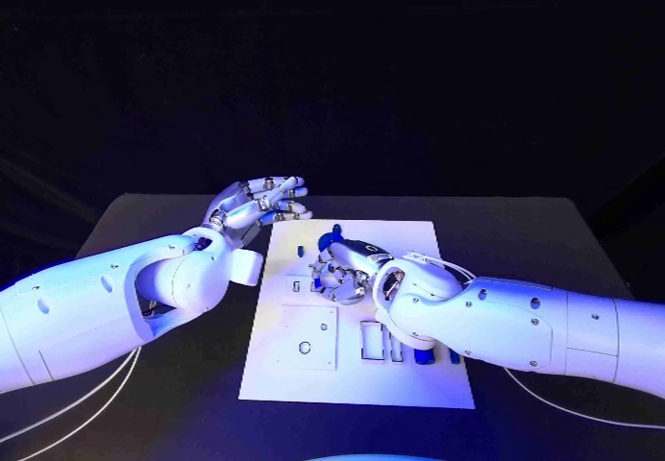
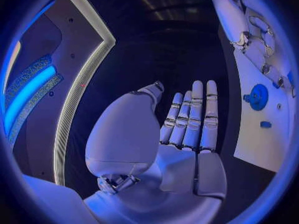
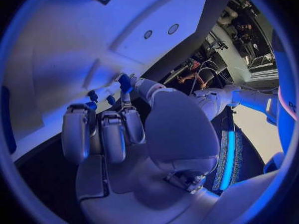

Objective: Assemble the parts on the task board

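Observation:
The white task board [image 1: 402,384] lies in the middle of the table. My right hand [image 1: 347,272] hovers over its middle with fingers curled, and thumb and a fingertip pinch a small blue part [image 1: 330,238] [image 3: 124,81]. More blue parts [image 3: 92,95] sit on the board just past those fingers. My left hand [image 1: 263,203] [image 2: 187,119] is held above the board's far left corner, fingers nearly straight and close together, holding nothing. From the left wrist I see a round blue part [image 2: 257,95] and a smaller blue part [image 2: 266,124] on the board.
Near the board's front right, blue parts [image 1: 423,355] sit next to empty slots beside my right forearm [image 1: 527,327]. A square white plate [image 1: 307,336] with holes lies at the board's front left. Black table [image 1: 166,384] surrounds the board.

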Available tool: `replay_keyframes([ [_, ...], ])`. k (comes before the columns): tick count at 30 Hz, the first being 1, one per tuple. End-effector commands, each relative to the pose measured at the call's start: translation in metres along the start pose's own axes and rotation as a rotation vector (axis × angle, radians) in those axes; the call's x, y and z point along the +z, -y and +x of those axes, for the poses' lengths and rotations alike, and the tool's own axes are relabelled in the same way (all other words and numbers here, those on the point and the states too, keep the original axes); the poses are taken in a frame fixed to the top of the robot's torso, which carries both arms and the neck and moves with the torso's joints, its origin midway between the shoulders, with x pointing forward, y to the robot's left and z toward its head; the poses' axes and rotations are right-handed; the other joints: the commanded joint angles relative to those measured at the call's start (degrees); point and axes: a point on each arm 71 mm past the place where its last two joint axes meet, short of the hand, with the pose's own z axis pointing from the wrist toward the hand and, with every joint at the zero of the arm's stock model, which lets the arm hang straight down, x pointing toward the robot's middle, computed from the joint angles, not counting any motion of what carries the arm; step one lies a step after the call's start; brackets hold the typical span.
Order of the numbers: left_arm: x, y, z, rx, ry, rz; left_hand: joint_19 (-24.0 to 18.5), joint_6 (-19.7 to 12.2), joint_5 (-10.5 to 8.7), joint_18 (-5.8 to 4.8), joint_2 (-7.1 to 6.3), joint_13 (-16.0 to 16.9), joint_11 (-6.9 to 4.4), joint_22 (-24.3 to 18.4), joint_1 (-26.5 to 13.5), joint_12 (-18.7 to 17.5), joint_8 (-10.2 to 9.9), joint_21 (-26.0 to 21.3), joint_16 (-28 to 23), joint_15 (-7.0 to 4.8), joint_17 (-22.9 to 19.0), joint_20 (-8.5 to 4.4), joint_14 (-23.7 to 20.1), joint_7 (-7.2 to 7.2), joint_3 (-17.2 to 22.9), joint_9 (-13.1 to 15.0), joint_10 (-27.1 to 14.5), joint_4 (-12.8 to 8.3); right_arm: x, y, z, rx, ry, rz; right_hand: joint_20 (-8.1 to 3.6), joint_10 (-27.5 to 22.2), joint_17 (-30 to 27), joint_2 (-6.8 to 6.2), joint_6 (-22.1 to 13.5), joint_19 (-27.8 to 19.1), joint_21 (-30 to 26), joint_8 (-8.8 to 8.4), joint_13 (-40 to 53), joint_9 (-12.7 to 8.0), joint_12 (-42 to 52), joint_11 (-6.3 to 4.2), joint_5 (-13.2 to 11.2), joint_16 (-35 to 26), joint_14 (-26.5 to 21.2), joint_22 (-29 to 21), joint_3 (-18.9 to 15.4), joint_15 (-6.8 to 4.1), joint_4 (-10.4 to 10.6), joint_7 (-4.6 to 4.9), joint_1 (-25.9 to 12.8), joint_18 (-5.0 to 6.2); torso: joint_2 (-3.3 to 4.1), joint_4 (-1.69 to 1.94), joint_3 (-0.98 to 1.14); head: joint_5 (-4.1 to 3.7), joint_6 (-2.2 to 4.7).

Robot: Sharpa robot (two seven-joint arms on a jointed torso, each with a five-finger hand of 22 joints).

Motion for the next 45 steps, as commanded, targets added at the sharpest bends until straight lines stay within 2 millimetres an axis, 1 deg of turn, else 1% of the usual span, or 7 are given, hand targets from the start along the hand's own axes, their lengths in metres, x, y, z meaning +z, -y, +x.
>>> replay_keyframes([
  [1,0.0006,0.0012,0.0022,-0.003,-0.017,0.013,-0.41,-0.46,-0.14,0.76,0.04,0.06,0.17,-0.08,0.48,-0.34,-0.10,-0.24,-0.36,0.20,0.09,0.10,-0.17,2.88,0.34,0.05,0.12,0.09,0.0001,0.0013,0.0029,-0.023,-0.022,0.012,-0.14,0.05,11.91,0.06,0.31,-0.12,-0.17,0.32,2.34,0.52,0.03,-0.23,0.17,0.20,5.15,5.29,0.15,-0.40,-0.19,-0.05,-0.20,-0.91,-0.03,0.02,-0.05,-0.16,0.05],
  [9,0.0008,0.0012,0.0012,-0.002,-0.015,0.013,-0.41,-0.46,-0.14,0.76,0.04,0.06,0.17,-0.08,0.48,-0.34,-0.10,-0.24,-0.36,0.20,0.09,0.10,-0.17,2.88,0.34,0.05,0.12,0.09,0.0003,0.0034,0.0074,-0.020,-0.035,0.024,-0.14,0.03,11.91,-0.02,0.30,-0.13,-0.20,0.33,2.31,0.53,0.00,-0.22,0.16,0.20,5.15,5.27,0.11,-0.40,-0.20,-0.04,-0.25,-0.90,0.01,-0.03,-0.04,0.04,-0.10],
  [20,0.0009,0.0011,0.0004,-0.002,-0.014,0.012,-0.41,-0.46,-0.14,0.76,0.04,0.06,0.17,-0.08,0.48,-0.34,-0.10,-0.24,-0.36,0.20,0.09,0.10,-0.17,2.88,0.34,0.05,0.12,0.09,0.0007,0.0058,0.0096,-0.014,-0.032,0.038,-0.14,0.04,11.81,-0.19,0.27,-0.18,-0.29,0.34,2.33,0.54,0.00,-0.20,0.15,0.17,5.13,5.20,0.03,-0.39,-0.19,-0.02,-0.40,-0.88,0.00,-0.03,-0.06,0.05,-0.02],
  [34,0.0010,0.0010,-0.0003,-0.001,-0.012,0.012,-0.41,-0.46,-0.14,0.76,0.04,0.06,0.17,-0.08,0.48,-0.34,-0.10,-0.24,-0.36,0.20,0.09,0.10,-0.17,2.88,0.34,0.05,0.12,0.09,0.0008,0.0054,0.0096,-0.012,-0.025,0.035,-0.02,-0.41,11.72,-1.48,-0.76,-0.31,-0.61,-0.11,1.84,0.37,-0.46,0.07,0.17,0.13,5.11,5.03,-0.38,-0.19,-0.14,0.34,-1.23,-0.82,0.02,-0.03,-0.04,0.13,-0.04],
  [37,0.0010,0.0010,-0.0005,-0.001,-0.012,0.012,-0.41,-0.46,-0.14,0.76,0.04,0.06,0.17,-0.08,0.48,-0.34,-0.10,-0.24,-0.36,0.20,0.09,0.10,-0.17,2.88,0.34,0.05,0.12,0.09,0.0009,0.0054,0.0095,-0.011,-0.021,0.035,0.08,-0.60,11.72,-1.91,-1.39,-0.36,-0.74,-0.47,1.66,0.20,-0.63,0.27,0.18,0.12,5.11,4.97,-0.45,-0.04,-0.12,0.59,-1.46,-0.81,-0.01,-0.04,-0.03,0.13,-0.06],
  [38,0.0010,0.0010,-0.0006,-0.001,-0.012,0.012,-0.41,-0.46,-0.14,0.76,0.04,0.06,0.17,-0.08,0.48,-0.34,-0.10,-0.24,-0.36,0.20,0.09,0.10,-0.17,2.88,0.34,0.05,0.12,0.09,0.0009,0.0055,0.0094,-0.011,-0.020,0.034,0.19,-0.84,11.62,-2.32,-2.20,-0.41,-0.84,-0.97,1.42,-0.02,-0.84,0.51,0.20,0.09,5.09,4.91,-0.53,0.13,-0.09,0.88,-1.66,-0.79,-0.01,-0.04,-0.03,0.13,-0.06],
  [45,0.0011,0.0009,-0.0013,0.000,-0.011,0.010,-0.42,-0.51,-0.14,0.76,-0.01,0.06,0.21,-0.11,0.45,-0.45,-0.11,-0.23,-0.41,0.23,0.18,0.12,-0.17,2.92,0.38,0.08,0.09,0.10,0.0011,0.0058,0.0083,-0.005,-0.004,0.033,0.80,-2.11,11.42,-3.43,-4.52,-0.76,-1.54,-2.59,0.16,-0.77,-1.87,1.34,0.21,0.02,5.04,4.47,-0.60,0.85,-0.03,1.82,-2.03,-0.65,-0.01,-0.04,-0.02,0.16,-0.12],
])
